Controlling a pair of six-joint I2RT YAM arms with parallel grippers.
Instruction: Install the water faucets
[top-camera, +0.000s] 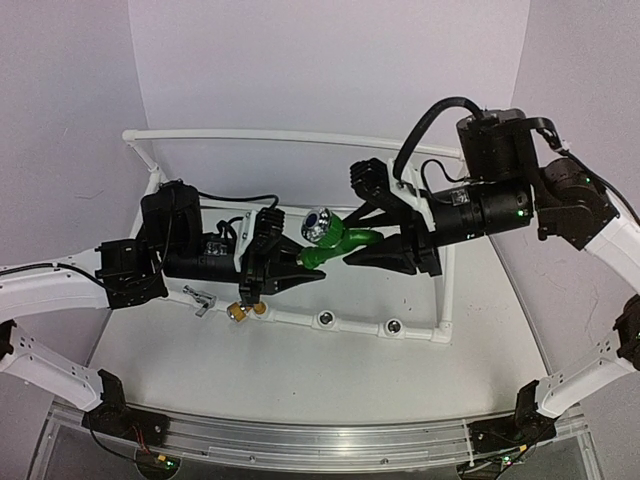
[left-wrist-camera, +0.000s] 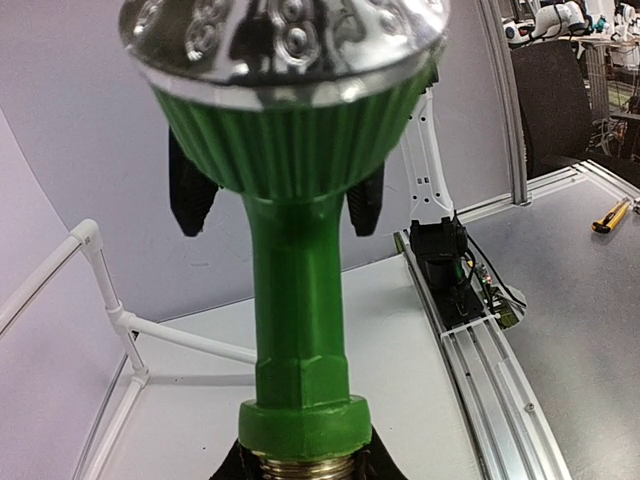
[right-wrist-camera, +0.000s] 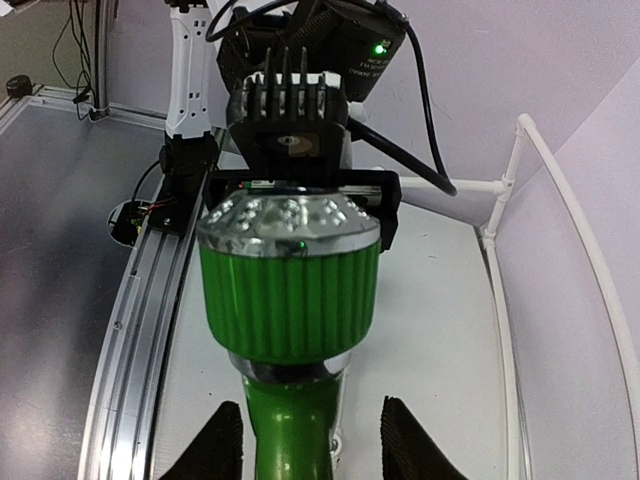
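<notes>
Water faucets, three in all, described from the near side of the white pipe frame (top-camera: 290, 316) to its far side. Against the frame's near rail, toward its left end, we see the brass faucet (top-camera: 245, 310); we cannot tell whether it is threaded in. The silver faucet (top-camera: 203, 298) is fitted just left of it, in the same rail. Further right on that rail, two round sockets (top-camera: 325, 320) stand free.

Above the middle of the frame, off the table (top-camera: 300, 380), the green faucet (top-camera: 345, 240) is held in the air between both arms, its studded chrome head showing between them. The left gripper (left-wrist-camera: 305, 468) pinches its threaded end below the hex collar. The right gripper (right-wrist-camera: 310, 445) is spread, one finger on either side of the green stem, with a gap on at least one side. Beyond them runs the frame's far rail (top-camera: 300, 135).

We judge the green faucet is mid-carry and not yet installed. The next move calls for the right gripper to close on it and the left to let go, before lining its thread up squarely over a free socket, then lowering and turning it
</notes>
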